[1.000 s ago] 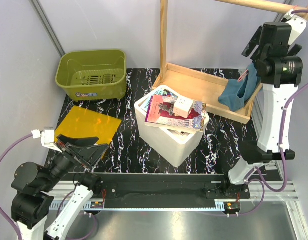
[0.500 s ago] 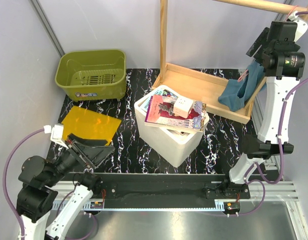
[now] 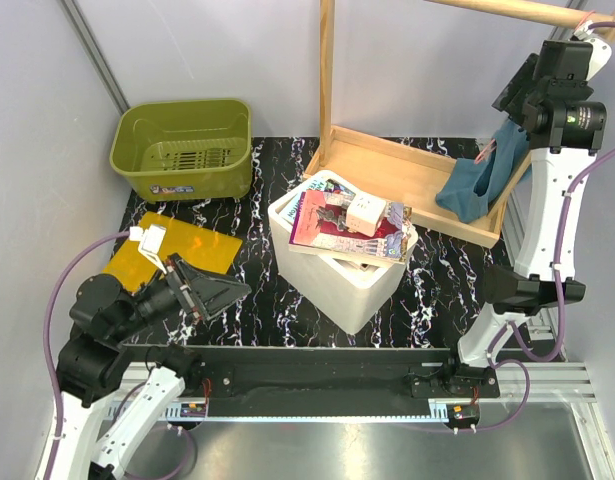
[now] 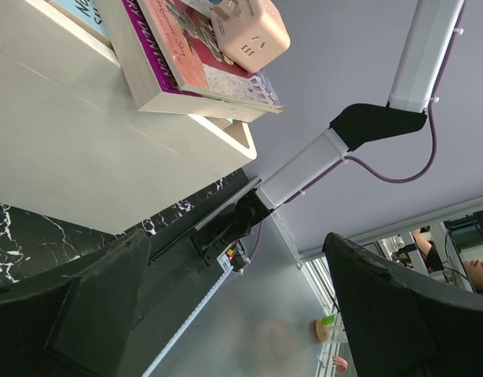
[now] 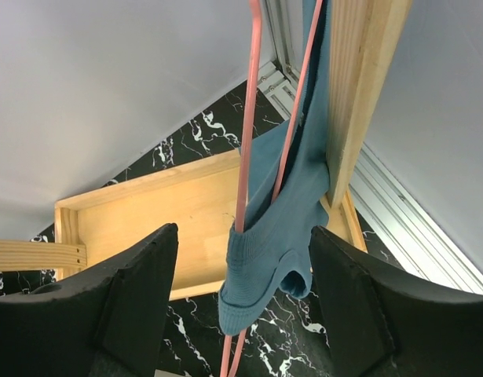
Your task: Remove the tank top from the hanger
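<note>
Hanging limp on the hanger [image 5: 247,133], in the far right corner: the tank top [image 5: 276,228], pressed close against the upright wooden post [image 5: 359,94] of the rack. Long axis up and down, with the two pink wires running down through the cloth and the bunched lower hem sagging over the near rim of the wooden tray [image 5: 147,228]. No telling whether the hem touches that rim.

Straddling the hem from above, the right gripper [image 5: 243,259]: fingers spread, one to each side of the cloth, neither seen touching it, nothing pinched. Cloth and left-hand wire both on the line between the fingers, so a plain close would likely take wire along with fabric. Better, by this reading, to pinch the fabric alone and draw it down along the garment's length, off the wire ends.

Well apart from all this, high over the near left of the counter [image 3: 437,290]: the left gripper [image 4: 241,267], spread wide and empty, aimed toward the white box [image 3: 352,280]. Clearly the right arm's job, being by far the nearer.
</note>
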